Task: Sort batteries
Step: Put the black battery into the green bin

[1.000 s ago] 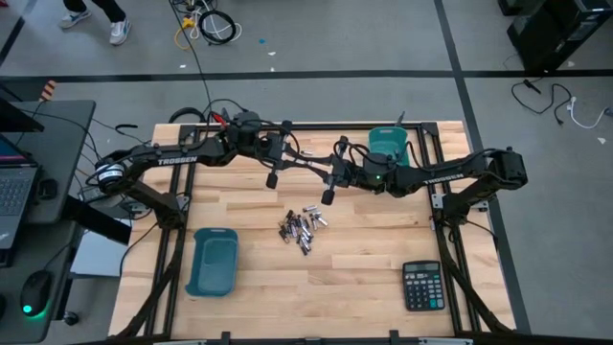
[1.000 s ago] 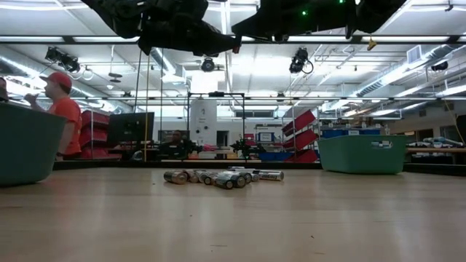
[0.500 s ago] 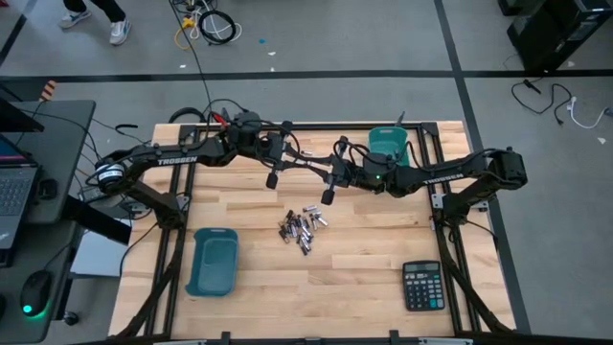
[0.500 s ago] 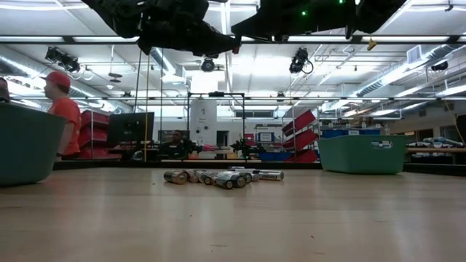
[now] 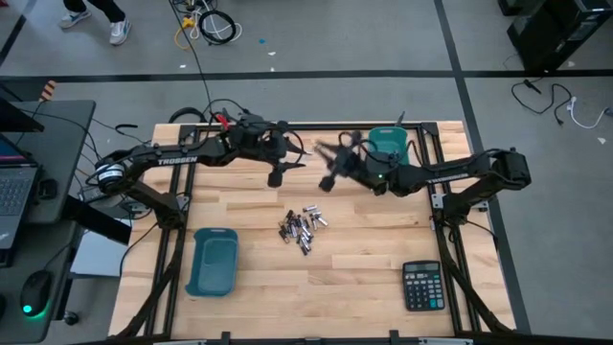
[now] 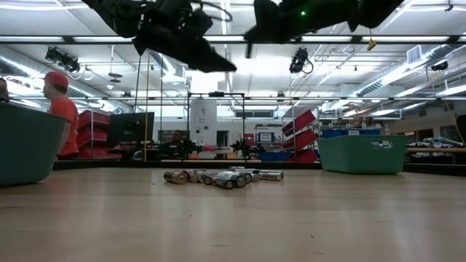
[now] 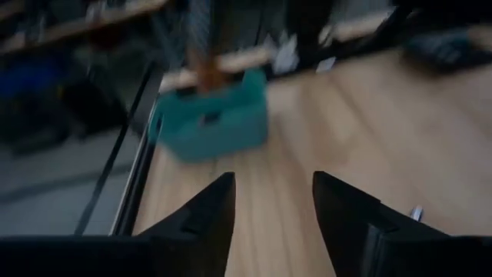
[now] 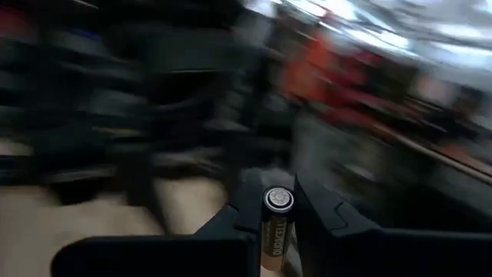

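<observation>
R gripper clamps one battery, mid-carry, bin drop likely next; L gripper jaws wide, empty, well beyond pile.

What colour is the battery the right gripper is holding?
Copper-gold body, silver end cap, on the battery; the right wrist view shows it best.

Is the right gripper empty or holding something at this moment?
Holding. In the right wrist view, the right gripper is shut on a battery, its copper-and-black body pinched between the two fingers.
</observation>
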`<action>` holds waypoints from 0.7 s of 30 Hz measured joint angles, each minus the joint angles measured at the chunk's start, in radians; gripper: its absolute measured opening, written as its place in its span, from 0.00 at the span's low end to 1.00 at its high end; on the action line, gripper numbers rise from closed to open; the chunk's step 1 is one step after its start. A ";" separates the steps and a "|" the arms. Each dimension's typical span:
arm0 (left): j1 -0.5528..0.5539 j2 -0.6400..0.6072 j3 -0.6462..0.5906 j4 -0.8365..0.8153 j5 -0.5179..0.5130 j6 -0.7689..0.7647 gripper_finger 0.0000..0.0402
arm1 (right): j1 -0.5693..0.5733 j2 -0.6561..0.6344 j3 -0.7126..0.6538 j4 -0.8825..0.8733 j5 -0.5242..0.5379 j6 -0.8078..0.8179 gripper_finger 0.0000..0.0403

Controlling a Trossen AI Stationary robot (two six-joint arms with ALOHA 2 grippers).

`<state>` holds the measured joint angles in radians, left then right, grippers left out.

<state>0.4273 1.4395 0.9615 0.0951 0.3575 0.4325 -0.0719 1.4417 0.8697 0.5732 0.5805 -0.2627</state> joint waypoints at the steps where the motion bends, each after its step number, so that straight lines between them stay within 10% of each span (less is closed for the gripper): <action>1: 0.000 0.000 0.000 -0.030 -0.028 -0.003 0.44 | -0.002 -0.022 0.003 -0.048 0.060 0.025 0.10; 8: 0.000 0.000 0.000 -0.183 -0.081 -0.079 0.45 | -0.133 -0.213 0.043 -0.625 0.108 0.445 0.10; 21: -0.002 0.000 0.000 -0.186 -0.257 -0.176 0.45 | -0.515 -0.215 0.036 -1.309 -0.347 0.910 0.11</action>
<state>0.4252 1.4395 0.9611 -0.0912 0.1002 0.2565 -0.5873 1.2269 0.9059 -0.7356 0.2337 0.6472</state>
